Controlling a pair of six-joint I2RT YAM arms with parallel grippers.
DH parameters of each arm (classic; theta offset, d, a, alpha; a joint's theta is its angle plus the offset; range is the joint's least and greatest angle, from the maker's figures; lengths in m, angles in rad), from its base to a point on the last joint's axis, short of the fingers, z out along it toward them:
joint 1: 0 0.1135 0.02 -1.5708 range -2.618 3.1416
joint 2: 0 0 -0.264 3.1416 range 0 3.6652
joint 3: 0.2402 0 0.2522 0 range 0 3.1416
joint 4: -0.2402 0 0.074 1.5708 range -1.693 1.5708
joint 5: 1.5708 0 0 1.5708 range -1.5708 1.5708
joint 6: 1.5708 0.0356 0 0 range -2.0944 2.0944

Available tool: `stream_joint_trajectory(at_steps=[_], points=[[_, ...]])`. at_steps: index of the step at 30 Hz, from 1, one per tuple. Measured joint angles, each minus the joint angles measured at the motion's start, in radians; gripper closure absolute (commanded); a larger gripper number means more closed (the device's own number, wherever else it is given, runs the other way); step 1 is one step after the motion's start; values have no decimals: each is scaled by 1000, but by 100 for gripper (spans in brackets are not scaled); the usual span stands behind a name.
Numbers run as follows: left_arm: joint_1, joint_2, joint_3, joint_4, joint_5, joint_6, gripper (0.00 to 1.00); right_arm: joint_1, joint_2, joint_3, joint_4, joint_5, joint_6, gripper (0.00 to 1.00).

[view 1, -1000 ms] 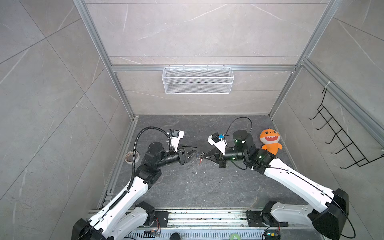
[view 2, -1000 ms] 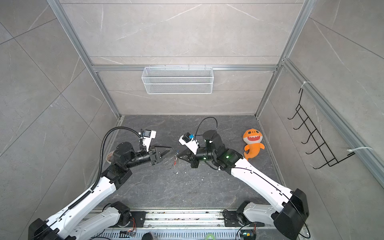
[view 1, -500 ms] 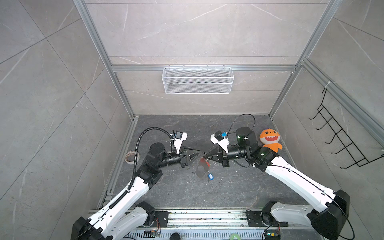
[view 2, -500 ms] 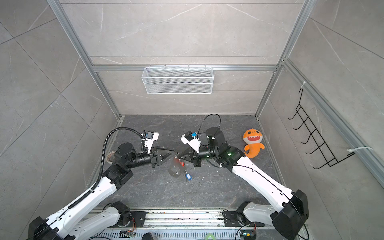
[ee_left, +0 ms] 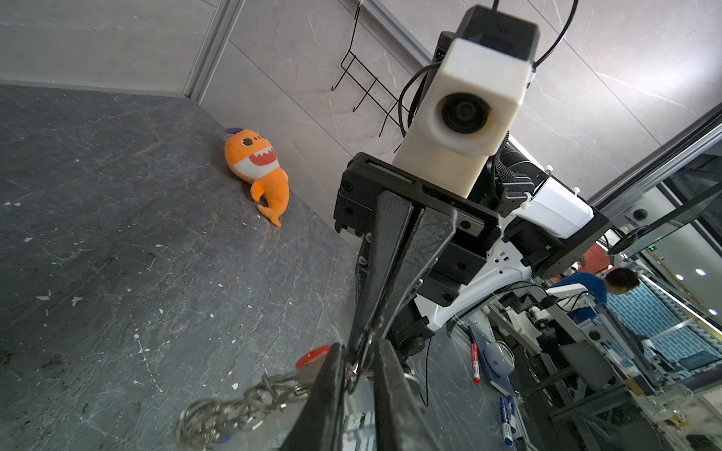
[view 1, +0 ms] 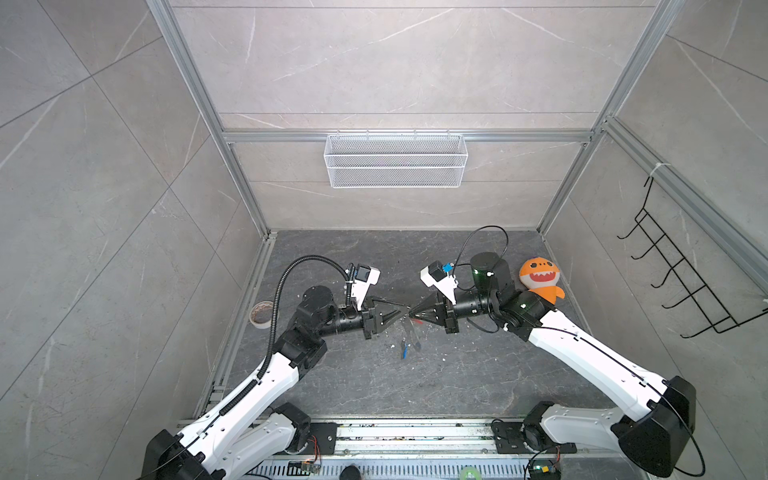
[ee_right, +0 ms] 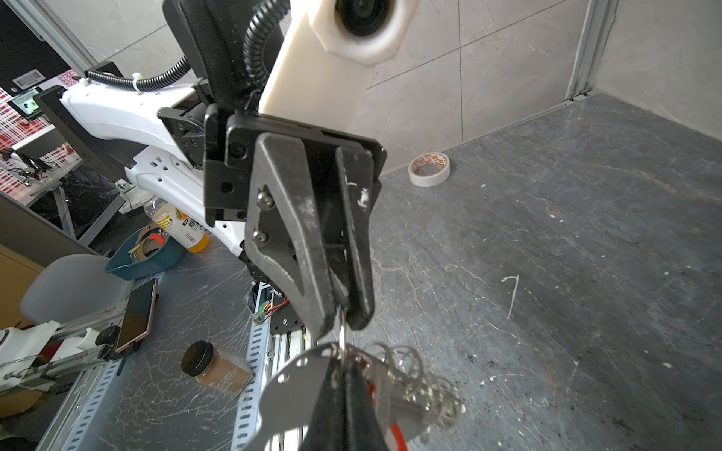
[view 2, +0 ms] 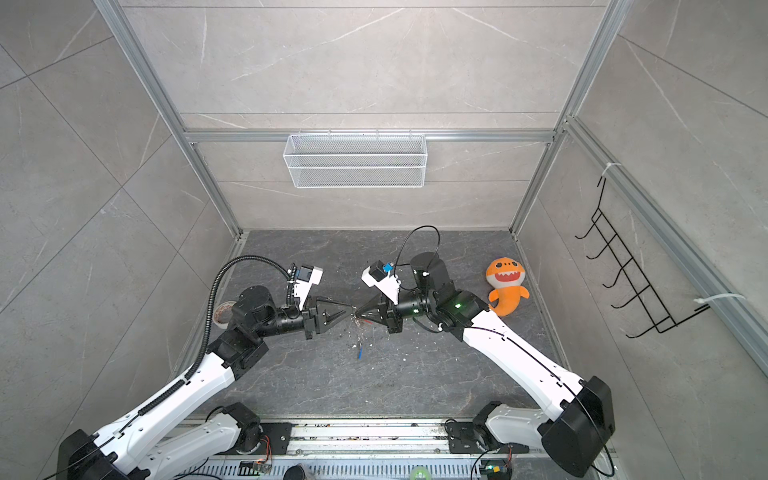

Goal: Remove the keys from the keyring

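Both top views: left gripper [view 1: 400,318] and right gripper [view 1: 412,319] meet tip to tip, keyring [view 1: 409,332] dangling beneath (blue-tagged key [view 1: 404,350] lowest). Left wrist view: right jaws press together. Right wrist view: they clamp the keyring; left jaws straddle a small ring [ee_right: 342,326], though whether it is pinched cannot be told.

we look down from high on the dark grey stone tabletop [view 1: 415,382] in both top views; the wrist views face each other closely.
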Motion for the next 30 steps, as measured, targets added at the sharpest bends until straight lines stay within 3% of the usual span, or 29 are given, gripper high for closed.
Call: stream_joint_trajectory(at_steps=[4,8,12,16,24,30], points=[[-1,0,0,0,-8,14,100,-7,11,5,-2,-16,9,100],[-20,-1,0,1,-48,23,100,-14,13,5,0,-26,34,98],[-46,-14,-5,16,-116,26,100,-18,13,5,26,-10,71,72],[-71,-58,-56,98,-182,25,100,-10,-8,-25,108,27,132,61],[-78,-120,-156,257,-248,22,100,-3,-155,-151,401,144,299,57],[-78,-124,-156,344,-262,14,100,21,-149,-158,564,154,402,58]])
